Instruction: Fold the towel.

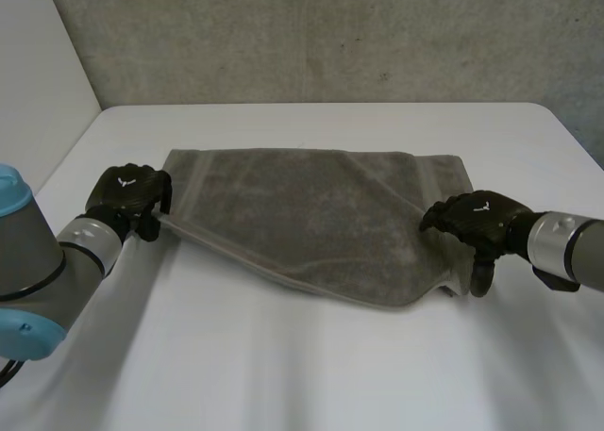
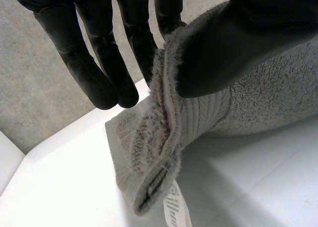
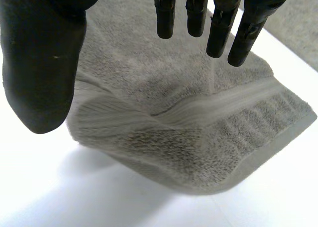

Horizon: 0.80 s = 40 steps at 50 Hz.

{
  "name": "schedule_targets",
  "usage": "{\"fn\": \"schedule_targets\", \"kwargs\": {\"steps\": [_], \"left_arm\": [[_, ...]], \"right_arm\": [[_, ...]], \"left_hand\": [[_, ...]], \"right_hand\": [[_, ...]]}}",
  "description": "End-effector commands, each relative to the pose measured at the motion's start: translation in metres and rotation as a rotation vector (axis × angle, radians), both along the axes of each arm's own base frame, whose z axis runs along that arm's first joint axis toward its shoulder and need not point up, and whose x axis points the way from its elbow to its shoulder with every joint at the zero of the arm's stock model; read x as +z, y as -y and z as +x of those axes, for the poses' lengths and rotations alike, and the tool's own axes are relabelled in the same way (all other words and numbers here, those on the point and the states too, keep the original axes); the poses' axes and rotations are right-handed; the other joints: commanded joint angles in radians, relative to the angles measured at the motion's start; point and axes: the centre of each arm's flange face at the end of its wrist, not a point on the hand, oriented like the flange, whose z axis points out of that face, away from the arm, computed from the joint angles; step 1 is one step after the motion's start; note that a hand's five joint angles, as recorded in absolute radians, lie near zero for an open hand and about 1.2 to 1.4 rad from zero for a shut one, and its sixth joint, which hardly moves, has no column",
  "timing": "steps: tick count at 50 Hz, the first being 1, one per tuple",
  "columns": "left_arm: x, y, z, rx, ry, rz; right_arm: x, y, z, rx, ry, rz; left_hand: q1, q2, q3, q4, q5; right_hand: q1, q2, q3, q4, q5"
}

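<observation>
A grey towel [image 1: 311,223] lies doubled over on the white table [image 1: 283,374], its front edge raised off the surface. My left hand [image 1: 127,195] is at the towel's left corner. In the left wrist view its thumb [image 2: 233,43] pinches the bunched towel corner [image 2: 198,117] against the fingers [image 2: 144,48]. My right hand [image 1: 477,219] is at the towel's right front corner. In the right wrist view its fingers [image 3: 218,23] are straight and its thumb [image 3: 44,63] stands apart, with the towel corner [image 3: 198,137] below them and free of both.
A grey concrete wall [image 1: 330,35] rises behind the table's far edge. A white label [image 2: 176,209] hangs from the towel corner by my left hand. Bare tabletop stretches in front of the towel and on both sides.
</observation>
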Motion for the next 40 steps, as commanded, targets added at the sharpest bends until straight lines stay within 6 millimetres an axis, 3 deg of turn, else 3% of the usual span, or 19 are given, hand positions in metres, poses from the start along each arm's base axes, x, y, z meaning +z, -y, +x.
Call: {"fn": "schedule_targets", "kwargs": {"steps": [1, 5, 9, 29, 35, 40], "left_arm": [[0.001, 0.004, 0.001, 0.005, 0.001, -0.005], [-0.001, 0.003, 0.001, 0.005, 0.001, 0.002], [-0.001, 0.002, 0.001, 0.005, 0.002, 0.005], [-0.001, 0.001, 0.001, 0.006, -0.001, 0.009], [0.0, 0.001, 0.001, 0.006, -0.001, 0.007], [-0.001, 0.0, 0.001, 0.006, 0.0, 0.01]], "right_arm": [[-0.005, -0.029, 0.003, -0.009, 0.055, -0.064], [-0.011, -0.044, 0.01, 0.006, 0.077, -0.082], [-0.016, -0.044, 0.012, 0.007, 0.077, -0.104], [-0.057, -0.007, 0.021, -0.112, 0.007, -0.209], [-0.055, 0.0, 0.021, -0.14, 0.006, -0.265], [-0.04, 0.005, 0.015, -0.173, 0.006, -0.312]], "left_hand": [[-0.082, -0.125, -0.154, -0.125, -0.299], [-0.082, -0.125, -0.154, -0.125, -0.299], [-0.082, -0.125, -0.154, -0.125, -0.299], [-0.082, -0.125, -0.154, -0.125, -0.299], [-0.082, -0.125, -0.154, -0.125, -0.299], [-0.082, -0.125, -0.154, -0.125, -0.299]], "right_hand": [[-0.068, -0.071, -0.066, -0.082, -0.067], [-0.068, -0.071, -0.066, -0.082, -0.067], [-0.068, -0.071, -0.066, -0.082, -0.067], [-0.068, -0.071, -0.066, -0.082, -0.067], [-0.068, -0.071, -0.066, -0.082, -0.067], [0.013, 0.01, 0.014, -0.002, 0.014]]}}
